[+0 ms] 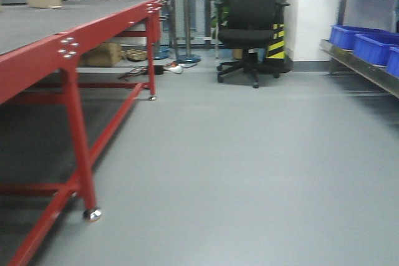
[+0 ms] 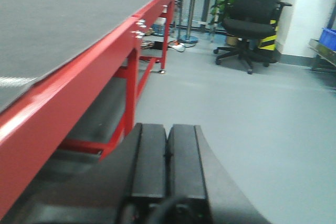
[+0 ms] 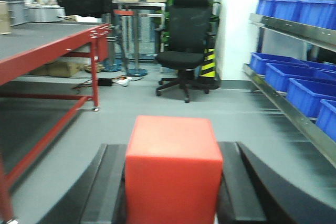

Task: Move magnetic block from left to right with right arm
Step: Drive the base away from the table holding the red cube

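The red block [image 3: 173, 166] is held clamped by the right gripper [image 3: 172, 198], and an office chair [image 3: 184, 35] is seen beyond it at twelve o'clock. The left gripper [image 2: 167, 163] is pressed closed on nothing, seemingly just beside the red table [image 2: 79, 72] at ten o'clock.

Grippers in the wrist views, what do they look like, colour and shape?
The left gripper and right gripper are both matte black: flat, rectangular fingers flanked by smooth outer shells that curve wider toward the camera. No markings visible.
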{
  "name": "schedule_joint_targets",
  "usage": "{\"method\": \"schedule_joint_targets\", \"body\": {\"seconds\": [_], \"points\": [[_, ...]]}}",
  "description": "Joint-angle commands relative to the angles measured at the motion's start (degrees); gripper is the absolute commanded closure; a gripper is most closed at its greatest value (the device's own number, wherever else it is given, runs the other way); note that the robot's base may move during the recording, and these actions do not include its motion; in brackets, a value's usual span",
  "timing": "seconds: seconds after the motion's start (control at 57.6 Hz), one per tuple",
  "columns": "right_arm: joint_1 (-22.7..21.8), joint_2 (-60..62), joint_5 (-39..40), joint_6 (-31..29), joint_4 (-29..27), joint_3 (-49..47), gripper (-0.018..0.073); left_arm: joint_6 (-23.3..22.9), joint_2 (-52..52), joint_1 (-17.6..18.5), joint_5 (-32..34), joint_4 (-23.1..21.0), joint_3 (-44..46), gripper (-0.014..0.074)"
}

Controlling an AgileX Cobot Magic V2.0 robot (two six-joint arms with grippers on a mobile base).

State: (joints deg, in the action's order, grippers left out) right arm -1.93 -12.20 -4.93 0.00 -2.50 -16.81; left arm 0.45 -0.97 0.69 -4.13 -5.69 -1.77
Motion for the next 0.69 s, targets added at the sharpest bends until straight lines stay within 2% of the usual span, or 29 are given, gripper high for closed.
{"method": "schedule_joint_targets", "body": {"seconds": [0.0, 0.677], "points": [[-0.3, -0.5, 4.9, -0.6, 0.0, -1.8, 0.0263, -0.4, -0.5, -0.1, 4.9, -0.2, -0.6, 0.0722], [-0.3, -0.5, 4.9, -0.6, 0.0, -1.8, 0.0263, -0.4, -0.5, -0.1, 4.9, -0.2, -0.6, 0.0722]]}}
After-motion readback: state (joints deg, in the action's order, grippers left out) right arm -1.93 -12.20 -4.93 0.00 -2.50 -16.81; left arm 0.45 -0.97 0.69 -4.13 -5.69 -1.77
